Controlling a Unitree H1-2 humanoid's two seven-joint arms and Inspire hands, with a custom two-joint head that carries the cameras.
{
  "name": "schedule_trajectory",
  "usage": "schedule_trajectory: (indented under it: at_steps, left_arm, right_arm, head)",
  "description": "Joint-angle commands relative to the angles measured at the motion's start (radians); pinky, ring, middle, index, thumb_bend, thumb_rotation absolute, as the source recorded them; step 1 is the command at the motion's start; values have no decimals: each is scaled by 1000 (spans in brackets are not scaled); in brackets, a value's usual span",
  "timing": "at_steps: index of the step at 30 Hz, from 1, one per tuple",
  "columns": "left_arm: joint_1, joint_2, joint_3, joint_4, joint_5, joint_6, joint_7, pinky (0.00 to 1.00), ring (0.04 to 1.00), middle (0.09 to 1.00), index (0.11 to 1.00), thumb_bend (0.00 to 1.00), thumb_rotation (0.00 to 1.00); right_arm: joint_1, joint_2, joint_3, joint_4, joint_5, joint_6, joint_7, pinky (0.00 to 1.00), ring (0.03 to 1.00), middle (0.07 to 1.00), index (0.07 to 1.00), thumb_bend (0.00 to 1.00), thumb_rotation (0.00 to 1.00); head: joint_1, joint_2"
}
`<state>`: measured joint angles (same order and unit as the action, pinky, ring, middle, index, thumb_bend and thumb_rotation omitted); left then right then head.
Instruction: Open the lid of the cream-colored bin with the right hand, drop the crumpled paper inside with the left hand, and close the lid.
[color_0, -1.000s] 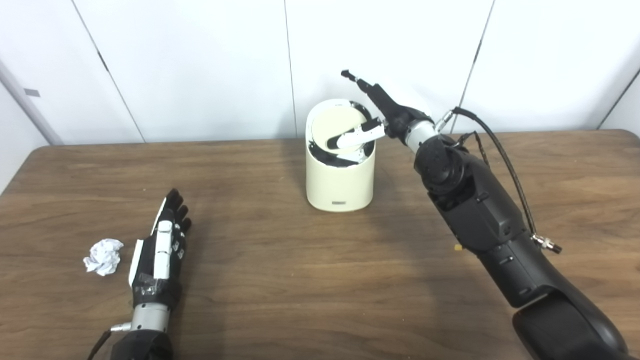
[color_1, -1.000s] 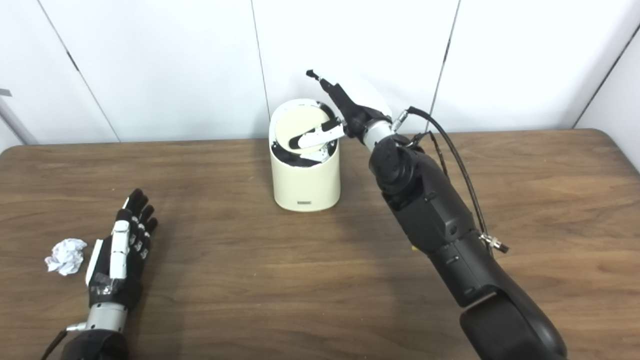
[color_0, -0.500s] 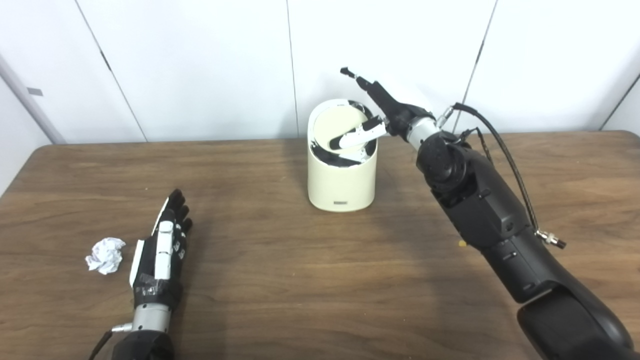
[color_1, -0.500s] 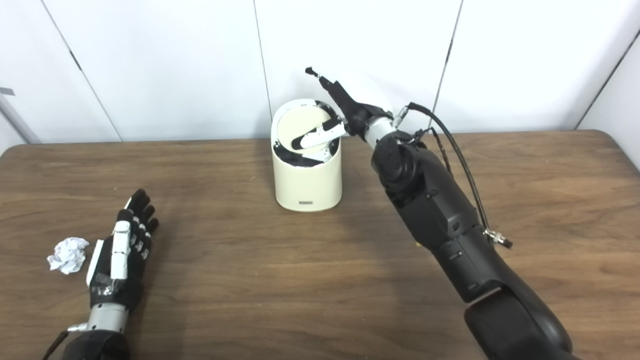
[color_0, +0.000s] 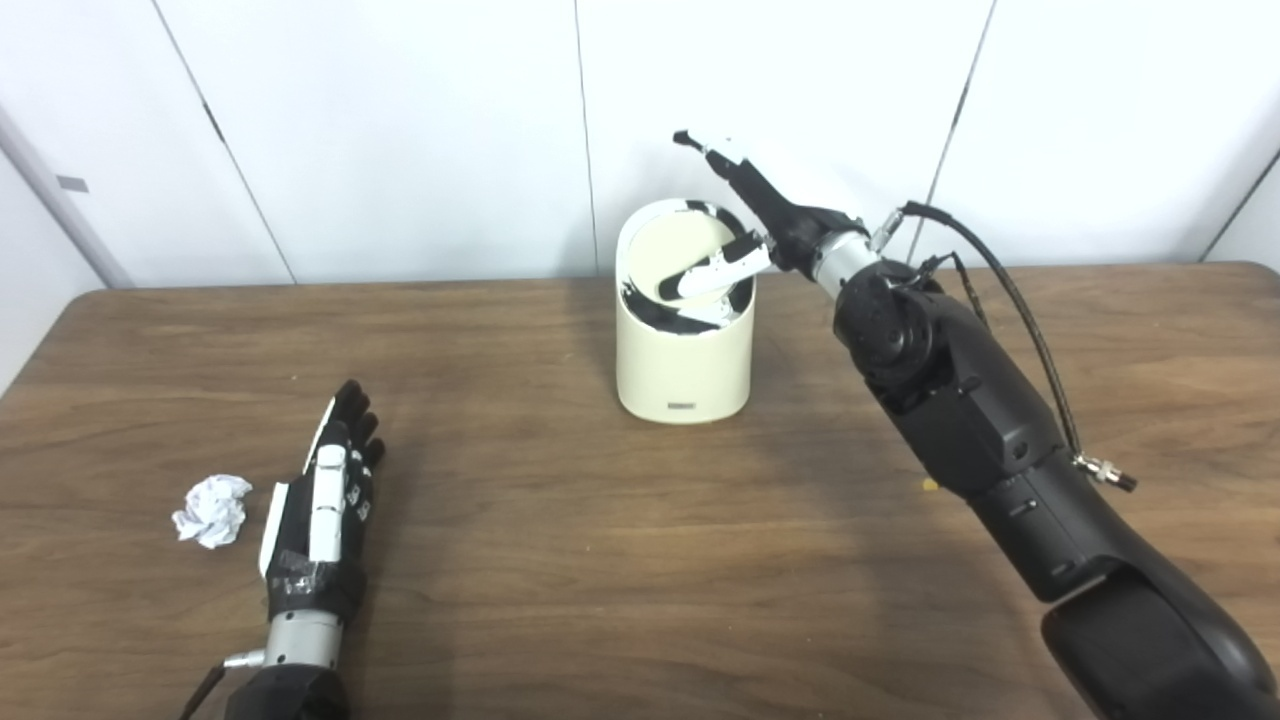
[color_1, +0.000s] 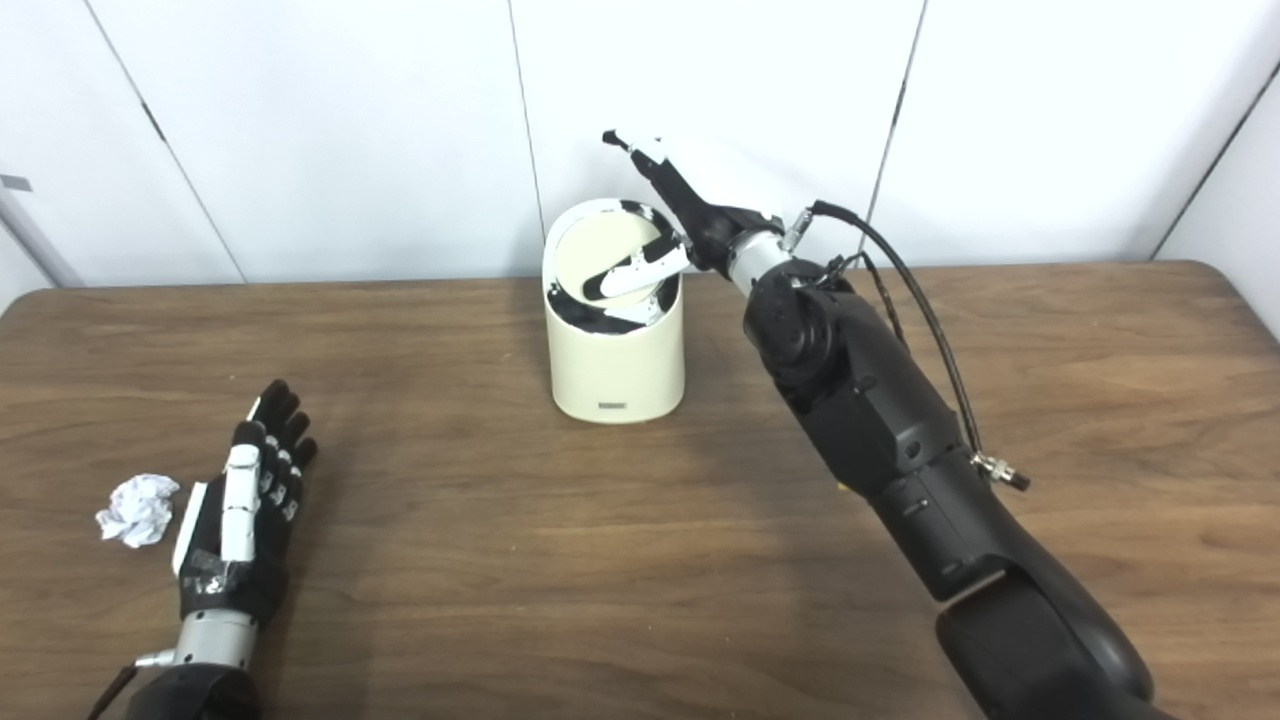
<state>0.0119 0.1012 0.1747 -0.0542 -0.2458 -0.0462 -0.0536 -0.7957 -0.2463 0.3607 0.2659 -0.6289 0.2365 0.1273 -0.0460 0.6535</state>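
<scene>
Both views show nearly the same scene; the right eye view takes in more worktop to the right, the left eye view more to the left. The right hand reaches over the bin, one finger lying on the tilted lid, another pointing up and away; it grips nothing, fingers spread. The bin stands mid-worktop near the wall. The left hand hovers edge-on above the worktop, fingers straight and together, empty, just beside the paper at its left.
</scene>
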Motion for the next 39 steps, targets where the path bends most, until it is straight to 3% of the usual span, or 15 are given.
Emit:
schedule_trajectory:
  at_steps: [1,9,17,30,39]
  left_arm:
    - [4,-4,-1,-15,-5,-22,-6,1000,1000,999,996,575,872]
    - [3,1,-4,0,-6,-27,-16,1000,1000,1000,1000,554,875]
    - [3,-4,-10,4,11,-24,-8,1000,1000,1000,1000,520,894]
    - [4,4,-10,7,8,-25,-15,1000,1000,1000,1000,532,892]
    - [0,9,-5,13,3,-19,-15,1000,1000,1000,1000,547,884]
  right_arm:
    - [-7,-10,-34,-15,7,17,-7,909,956,939,935,792,322]
    - [-9,21,-103,-45,48,82,-9,831,940,948,946,777,400]
    - [-14,47,-196,-53,147,86,-20,792,885,926,932,765,447]
    - [51,-1,-255,-170,207,172,8,779,894,930,919,717,527]
    - [144,-16,-312,-291,253,231,33,833,891,912,916,670,643]
  head:
    - [0,2]
    - [-3,-2]
    - [-5,-3]
    - [-9,-2]
    - [-8,-6]
